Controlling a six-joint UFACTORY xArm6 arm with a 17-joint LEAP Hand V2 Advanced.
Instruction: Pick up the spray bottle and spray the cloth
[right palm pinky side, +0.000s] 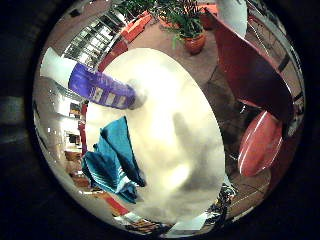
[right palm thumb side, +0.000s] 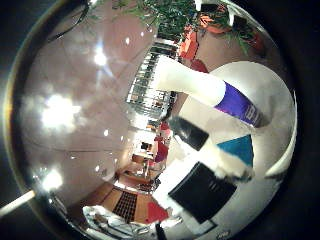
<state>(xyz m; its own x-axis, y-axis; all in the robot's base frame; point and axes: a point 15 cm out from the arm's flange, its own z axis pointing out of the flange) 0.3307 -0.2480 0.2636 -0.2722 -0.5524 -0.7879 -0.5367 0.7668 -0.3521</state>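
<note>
The spray bottle (right palm pinky side: 98, 86) is white with a purple label and stands on the round white table (right palm pinky side: 185, 150) near its edge. It also shows in the right thumb side palm view (right palm thumb side: 215, 92). A teal cloth (right palm pinky side: 115, 155) lies crumpled at the table's edge, a short way from the bottle. It shows past the fingers in the thumb side view (right palm thumb side: 240, 150). My right hand (right palm thumb side: 203, 170) is above the table, away from the bottle. Its black and white fingers (right palm thumb side: 192, 135) reach out loosely with nothing between them.
Red chairs (right palm pinky side: 260, 140) stand beside the table. Potted plants (right palm pinky side: 190, 30) stand on the floor beyond it. A shelf rack (right palm pinky side: 95, 40) stands behind the bottle. A faint shadow (right palm pinky side: 182, 130) falls on the table top.
</note>
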